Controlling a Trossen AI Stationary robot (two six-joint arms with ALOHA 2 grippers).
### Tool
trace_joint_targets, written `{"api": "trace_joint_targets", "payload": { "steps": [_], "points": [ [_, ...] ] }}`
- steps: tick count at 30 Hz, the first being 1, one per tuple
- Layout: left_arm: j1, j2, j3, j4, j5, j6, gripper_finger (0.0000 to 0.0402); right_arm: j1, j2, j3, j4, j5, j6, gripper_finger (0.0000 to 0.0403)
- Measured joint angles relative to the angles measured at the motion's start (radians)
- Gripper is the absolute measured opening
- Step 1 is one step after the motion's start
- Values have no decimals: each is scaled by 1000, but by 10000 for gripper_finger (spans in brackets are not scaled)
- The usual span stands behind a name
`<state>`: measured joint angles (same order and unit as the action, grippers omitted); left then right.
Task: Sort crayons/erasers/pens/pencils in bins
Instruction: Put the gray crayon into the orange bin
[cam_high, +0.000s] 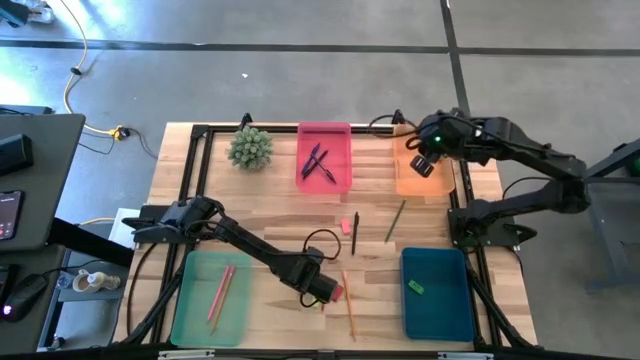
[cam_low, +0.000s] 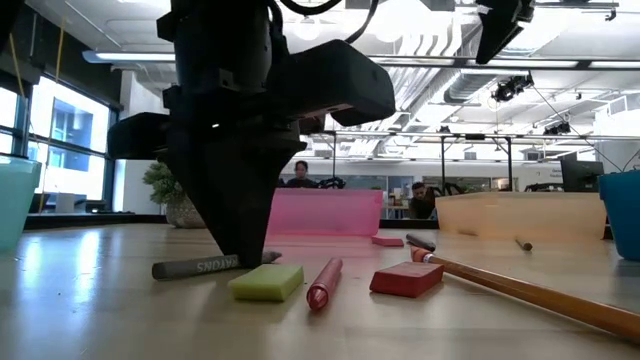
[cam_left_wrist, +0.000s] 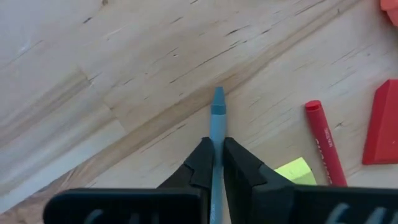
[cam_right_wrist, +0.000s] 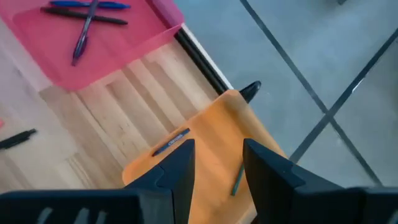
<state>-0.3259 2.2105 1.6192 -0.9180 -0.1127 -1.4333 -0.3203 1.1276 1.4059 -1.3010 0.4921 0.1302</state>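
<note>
left hand (cam_left_wrist: 216, 163) pinching grey crayon (cam_left_wrist: 217, 124) | yellow-green eraser (cam_low: 266, 283), red crayon (cam_low: 323, 283) beside | right hand (cam_right_wrist: 217, 163) spread over orange bin (cam_right_wrist: 214, 134)

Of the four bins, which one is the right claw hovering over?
The orange bin, at the table's far right corner. The right claw hangs open above it, with crayons lying inside. The pink, pale green and dark blue bins have no claw above them.

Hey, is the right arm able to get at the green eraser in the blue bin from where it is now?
Probably yes. The right gripper hovers open over the orange bin, and the green eraser lies alone in the blue bin on that same side, nothing covering it.
</note>
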Motion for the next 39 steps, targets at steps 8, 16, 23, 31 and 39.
{"api": "trace_joint_targets", "payload": {
  "steps": [8,16,23,31,39],
  "points": [
    [6,0,-4,21,13,5,10,-67,-35,-2,-43,-287,23,126],
    [19,-15,-6,42,33,25,10,-66,-72,-125,-56,-440,26,126],
    [52,-28,-8,74,85,81,10,-66,-153,-264,-41,-477,97,126],
    [105,-32,-6,121,135,186,10,-65,-253,-372,44,-581,131,126],
    [178,-56,-4,113,140,309,10,-65,-302,-437,48,-604,154,126]
  ]
}}
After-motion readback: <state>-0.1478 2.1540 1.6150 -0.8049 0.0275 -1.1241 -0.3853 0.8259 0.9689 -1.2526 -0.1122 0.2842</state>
